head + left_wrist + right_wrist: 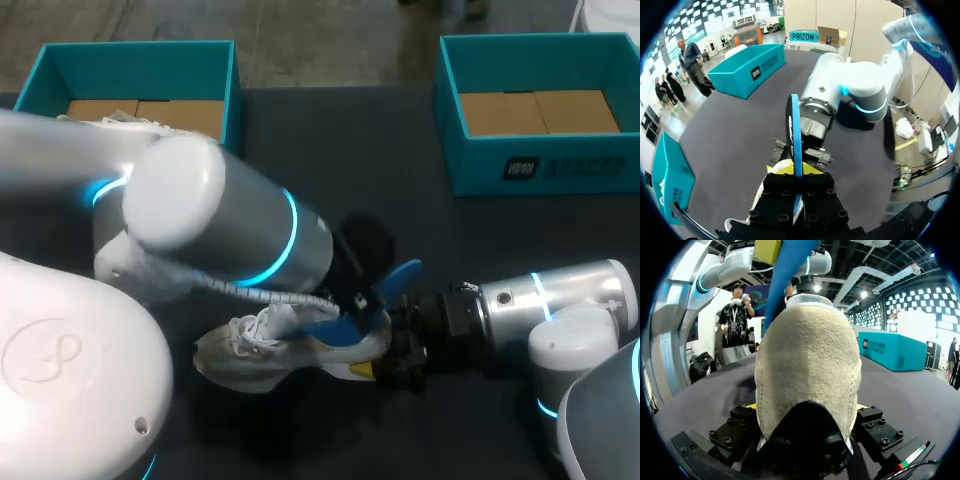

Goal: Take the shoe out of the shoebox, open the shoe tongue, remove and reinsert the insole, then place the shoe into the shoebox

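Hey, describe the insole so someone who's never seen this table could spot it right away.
On the dark table, a pale shoe sits near the middle, its heel gripped by the right tool. Rising from the shoe, pinched in the left tool, is the insole: a thin, flat strip in bright blue, unlike the cream shoe and black tools.

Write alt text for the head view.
A pale shoe lies on the dark table, its heel clamped in the right arm's jaws, while the left arm's jaws hold a blue insole just above it. Two teal shoeboxes stand at the far corners.
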You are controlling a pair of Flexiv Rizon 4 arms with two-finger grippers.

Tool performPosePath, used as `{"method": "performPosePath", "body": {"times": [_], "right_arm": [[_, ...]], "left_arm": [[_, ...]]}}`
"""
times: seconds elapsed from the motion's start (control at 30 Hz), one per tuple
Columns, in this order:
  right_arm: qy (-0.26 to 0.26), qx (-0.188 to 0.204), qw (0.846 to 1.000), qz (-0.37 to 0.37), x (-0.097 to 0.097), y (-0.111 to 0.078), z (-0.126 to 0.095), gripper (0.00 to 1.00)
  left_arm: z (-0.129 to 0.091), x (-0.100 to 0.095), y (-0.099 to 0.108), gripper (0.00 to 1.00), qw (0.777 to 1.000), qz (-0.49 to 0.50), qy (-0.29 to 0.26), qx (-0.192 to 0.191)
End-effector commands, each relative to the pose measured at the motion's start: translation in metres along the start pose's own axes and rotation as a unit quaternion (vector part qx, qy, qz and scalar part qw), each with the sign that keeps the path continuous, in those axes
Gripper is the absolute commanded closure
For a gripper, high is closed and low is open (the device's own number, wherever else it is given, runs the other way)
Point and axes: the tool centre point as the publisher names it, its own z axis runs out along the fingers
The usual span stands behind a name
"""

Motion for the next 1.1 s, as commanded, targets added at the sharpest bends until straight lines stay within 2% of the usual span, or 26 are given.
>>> {"method": "performPosePath", "body": {"times": [0.03,0.2,0.4,0.67,0.87,1.0,1.07,1.1], "right_arm": [[0.001,0.004,1.000,0.000,0.000,0.001,0.001,1.00],[0.001,0.004,1.000,0.000,0.000,0.001,0.001,1.00],[0.001,0.004,1.000,0.000,0.000,0.001,0.001,1.00],[0.001,0.004,1.000,0.000,0.000,0.001,0.001,1.00],[0.001,0.004,1.000,0.000,0.000,0.001,0.001,1.00],[0.001,0.004,1.000,0.000,0.000,0.001,0.001,1.00],[0.001,0.004,1.000,0.000,0.000,0.001,0.001,1.00],[0.001,0.004,1.000,0.000,0.000,0.001,0.001,1.00]], "left_arm": [[-0.013,-0.006,-0.008,1.00,0.998,-0.005,0.062,-0.022],[-0.028,-0.004,-0.018,1.00,0.993,-0.020,0.117,-0.022],[-0.052,-0.008,-0.026,1.00,0.983,-0.050,0.171,0.036],[-0.072,-0.003,-0.043,1.00,0.963,-0.070,0.253,0.065],[-0.095,0.006,-0.057,1.00,0.952,-0.068,0.286,0.089],[-0.119,0.013,-0.068,1.00,0.943,-0.067,0.308,0.110],[-0.132,0.017,-0.074,1.00,0.941,-0.060,0.310,0.121],[-0.139,0.020,-0.075,1.00,0.944,-0.055,0.295,0.136]]}}
